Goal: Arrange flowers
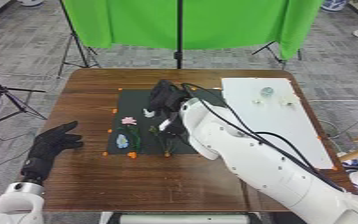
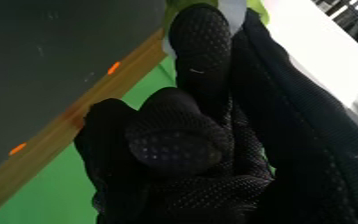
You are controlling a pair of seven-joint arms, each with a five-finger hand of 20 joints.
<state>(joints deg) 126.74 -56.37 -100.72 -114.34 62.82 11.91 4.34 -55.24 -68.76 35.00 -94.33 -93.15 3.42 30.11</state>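
In the head view my right hand (image 1: 165, 96) is over the upper part of the dark mat (image 1: 182, 145). In the right wrist view this hand (image 2: 180, 135) pinches a white and green piece (image 2: 233, 7) between thumb and finger. A pink flower (image 1: 128, 120) and a blue flower (image 1: 122, 141) lie on the mat's left side, with green stems (image 1: 135, 135) beside them. A small white piece (image 1: 147, 113) lies near my right hand. My left hand (image 1: 51, 144) is left of the mat, fingers relaxed, holding nothing.
A white board (image 1: 273, 125) lies on the table's right side, with small pale pieces (image 1: 267, 91) near its far end. Orange marks dot the mat's edges. Black cables run along my right arm. A green cloth (image 1: 140, 25) hangs behind the brown table (image 1: 95, 185).
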